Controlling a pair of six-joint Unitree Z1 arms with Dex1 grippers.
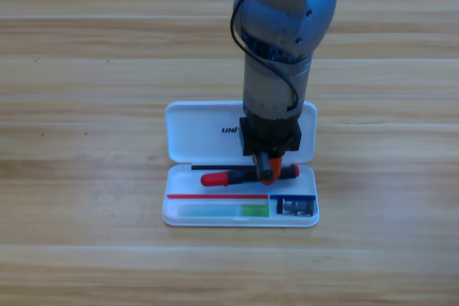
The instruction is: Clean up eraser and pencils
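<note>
While your right gripper [269,166] clamps the red-and-black tool [247,175] over the case [188,141], the eraser [292,207] sits near-right.

One grey six-joint arm comes in from the top edge, slightly right of the middle, and reaches straight down the picture. Its rounded grey-blue joint housing sits uppermost, with a black cable looping across it, then a grey cylindrical forearm and a black wrist block. The black gripper with orange jaws [270,168] points downward, its jaws drawn together.
</note>
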